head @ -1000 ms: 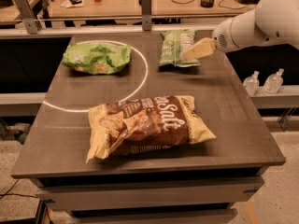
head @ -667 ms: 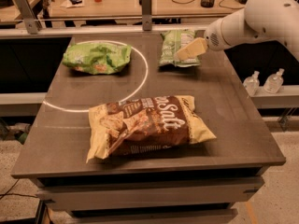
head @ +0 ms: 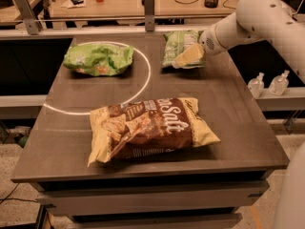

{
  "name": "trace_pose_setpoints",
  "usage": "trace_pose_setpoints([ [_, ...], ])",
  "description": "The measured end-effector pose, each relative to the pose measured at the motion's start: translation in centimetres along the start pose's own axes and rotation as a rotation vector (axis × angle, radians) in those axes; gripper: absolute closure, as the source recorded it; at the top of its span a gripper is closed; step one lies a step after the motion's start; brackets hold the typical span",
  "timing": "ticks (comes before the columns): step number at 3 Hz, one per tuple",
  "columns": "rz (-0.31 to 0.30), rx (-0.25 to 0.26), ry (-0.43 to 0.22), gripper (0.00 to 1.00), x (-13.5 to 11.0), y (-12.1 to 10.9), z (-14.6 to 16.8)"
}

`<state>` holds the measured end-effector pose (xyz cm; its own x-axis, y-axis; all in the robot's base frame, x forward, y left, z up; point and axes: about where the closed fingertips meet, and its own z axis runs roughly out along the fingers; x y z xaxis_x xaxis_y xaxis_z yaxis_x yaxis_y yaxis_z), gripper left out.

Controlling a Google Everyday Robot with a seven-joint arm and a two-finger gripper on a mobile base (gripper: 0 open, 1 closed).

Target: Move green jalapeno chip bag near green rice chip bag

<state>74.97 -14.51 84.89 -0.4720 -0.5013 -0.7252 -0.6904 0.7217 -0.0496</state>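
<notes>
The green jalapeno chip bag (head: 174,46) is a narrow pale-green bag lying at the back of the table, right of centre. The green rice chip bag (head: 97,59) is a wider bright-green bag with an orange patch, lying at the back left, well apart from it. My gripper (head: 188,56) reaches in from the right on the white arm (head: 259,18) and sits over the right, near part of the jalapeno bag, covering that edge of it.
A big brown-and-yellow chip bag (head: 148,128) lies in the front middle of the dark table (head: 238,128). A white arc (head: 143,78) is drawn on the tabletop. Two small bottles (head: 268,84) stand on a ledge at the right. A cluttered desk (head: 119,1) runs behind.
My arm has swung left and the gripper has moved a little left and down onto the jalapeno bag. The bags have not moved.
</notes>
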Motion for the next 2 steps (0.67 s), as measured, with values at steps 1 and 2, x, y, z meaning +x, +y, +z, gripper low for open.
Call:
trace_pose_setpoints([
  [1, 0.003, -0.044, 0.024, 0.18, 1.12, 0.14, 1.73],
  [2, 0.006, -0.082, 0.024, 0.41, 1.83, 0.09, 2.56],
])
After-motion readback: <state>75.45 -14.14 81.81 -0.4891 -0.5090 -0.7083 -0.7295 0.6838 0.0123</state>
